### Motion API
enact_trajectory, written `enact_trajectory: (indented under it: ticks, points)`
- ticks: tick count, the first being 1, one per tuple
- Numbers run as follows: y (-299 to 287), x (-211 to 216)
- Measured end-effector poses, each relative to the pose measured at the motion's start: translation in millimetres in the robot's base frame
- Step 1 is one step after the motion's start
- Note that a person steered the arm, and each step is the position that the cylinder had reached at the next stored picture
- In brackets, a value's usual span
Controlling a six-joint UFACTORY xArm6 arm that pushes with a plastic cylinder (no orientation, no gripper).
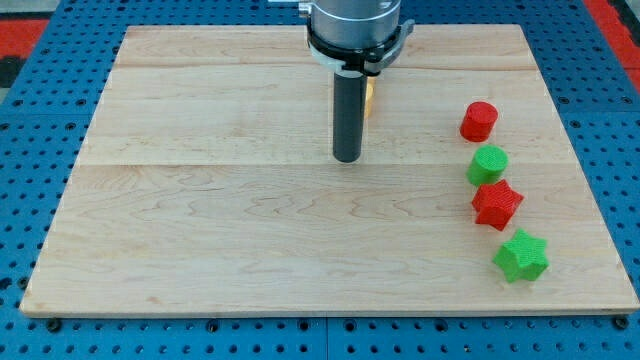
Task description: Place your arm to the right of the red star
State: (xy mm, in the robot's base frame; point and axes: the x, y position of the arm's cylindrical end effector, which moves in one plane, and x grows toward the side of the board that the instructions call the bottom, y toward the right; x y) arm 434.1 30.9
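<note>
The red star (497,204) lies near the view's right edge of the wooden board (200,230). My tip (347,157) rests on the board near the middle, well to the left of the red star and a little higher in the view. Above the star sit a green cylinder (488,163) and a red cylinder (479,120). Below it lies a green star (521,256). The four blocks form a column down the right side.
A yellow block (370,97) shows partly behind the rod, just right of it. The board sits on a blue pegboard table (30,180). The arm's wrist (355,30) hangs over the board's top middle.
</note>
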Motion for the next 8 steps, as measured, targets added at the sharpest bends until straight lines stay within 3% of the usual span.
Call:
enact_trajectory:
  ticks: [4, 8]
  points:
    - [3.6, 3.0]
    - [47.5, -9.3]
